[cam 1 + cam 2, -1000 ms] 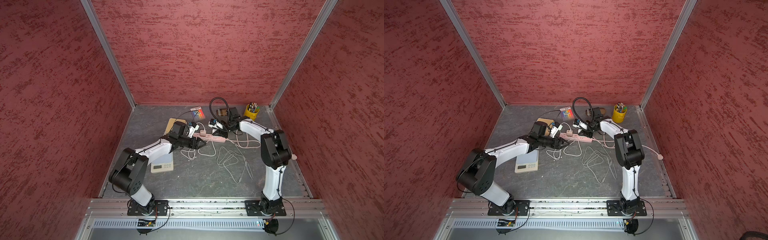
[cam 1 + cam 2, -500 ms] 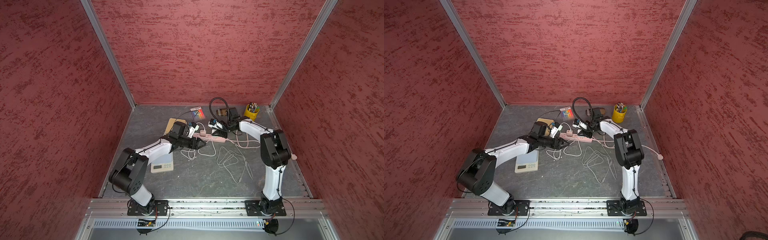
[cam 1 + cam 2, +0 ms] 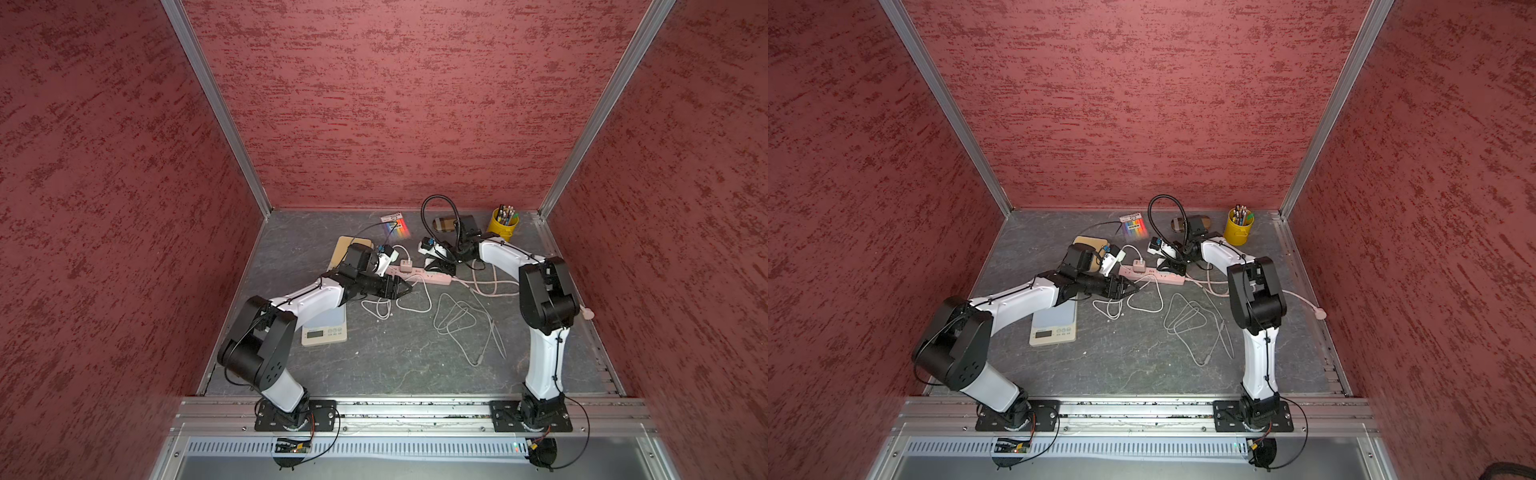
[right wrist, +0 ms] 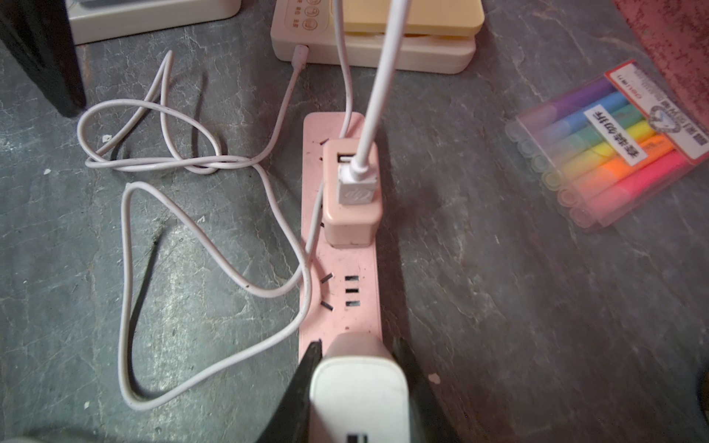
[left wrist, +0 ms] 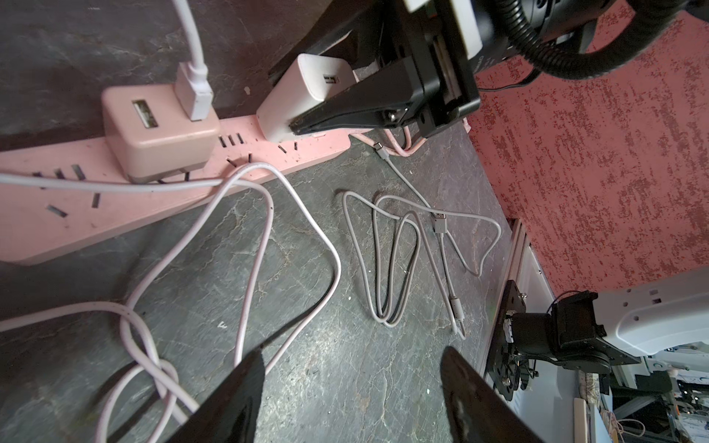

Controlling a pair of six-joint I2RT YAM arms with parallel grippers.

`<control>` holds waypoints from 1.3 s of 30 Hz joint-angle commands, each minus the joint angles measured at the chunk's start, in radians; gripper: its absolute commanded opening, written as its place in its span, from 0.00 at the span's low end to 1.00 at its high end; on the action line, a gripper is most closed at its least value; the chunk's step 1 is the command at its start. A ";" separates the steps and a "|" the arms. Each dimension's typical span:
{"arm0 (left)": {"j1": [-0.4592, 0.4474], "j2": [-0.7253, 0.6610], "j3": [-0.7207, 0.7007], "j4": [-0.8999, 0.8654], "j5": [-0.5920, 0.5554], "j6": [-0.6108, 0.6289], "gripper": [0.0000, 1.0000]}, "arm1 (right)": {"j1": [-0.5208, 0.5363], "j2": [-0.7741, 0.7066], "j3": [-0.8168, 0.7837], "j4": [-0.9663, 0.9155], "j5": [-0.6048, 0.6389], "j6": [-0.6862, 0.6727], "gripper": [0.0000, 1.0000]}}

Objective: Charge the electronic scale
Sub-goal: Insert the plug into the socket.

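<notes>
The electronic scale is white with a small display and lies partly under my left arm. My left gripper is open and empty, low over the pale looped cables beside the pink power strip. My right gripper is shut on a white charger adapter, which stands on the strip's end socket. A pink adapter with a white USB cable is plugged in further along. A loose grey cable lies on the table.
A cream device with a yellow top sits past the strip with a cable plugged into it. A highlighter pack and a yellow pen cup stand at the back. Red walls close three sides.
</notes>
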 commanded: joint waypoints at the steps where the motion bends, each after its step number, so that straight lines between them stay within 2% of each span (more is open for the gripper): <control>1: -0.005 0.020 0.022 0.004 0.002 0.008 0.73 | -0.011 0.029 0.013 -0.041 -0.023 -0.020 0.00; 13: -0.018 0.034 0.043 -0.002 0.005 -0.003 0.73 | 0.003 0.070 -0.041 -0.113 0.139 -0.037 0.00; 25: -0.012 -0.008 0.020 -0.032 -0.014 0.011 0.73 | 0.029 0.144 -0.046 -0.179 0.262 -0.013 0.00; 30: -0.011 -0.027 0.007 -0.025 -0.017 0.012 0.73 | 0.030 0.126 -0.091 -0.168 0.280 0.004 0.00; 34: -0.006 -0.033 0.003 -0.026 -0.013 0.016 0.73 | 0.030 0.068 -0.145 -0.071 0.281 0.043 0.00; 35: -0.005 -0.037 0.003 -0.028 -0.011 0.017 0.73 | 0.030 0.041 -0.169 -0.032 0.281 0.051 0.04; 39: 0.005 -0.066 -0.008 -0.031 -0.015 0.024 0.73 | 0.027 -0.063 -0.237 0.118 0.285 0.094 0.41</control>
